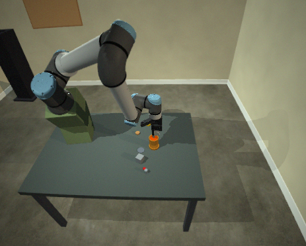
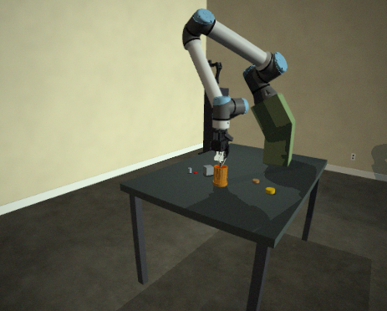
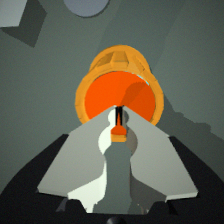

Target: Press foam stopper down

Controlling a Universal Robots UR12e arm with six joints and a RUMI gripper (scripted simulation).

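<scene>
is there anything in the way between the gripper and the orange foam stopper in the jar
Nothing visible is. The shut two-jaw gripper sits directly over the orange foam stopper inside the orange cylindrical jar, its tips at the stopper's surface. The grey cube and grey disc lie apart on the table.

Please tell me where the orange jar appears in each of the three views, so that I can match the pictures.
Top: the orange jar is right of center, under the gripper, on the table's far half.
Exterior: the jar is just right of center, beside the grey cube.
Wrist: the jar fills the center, above the shut fingers.
Shared landmark: the grey cube, at the wrist view's upper left corner.
</scene>
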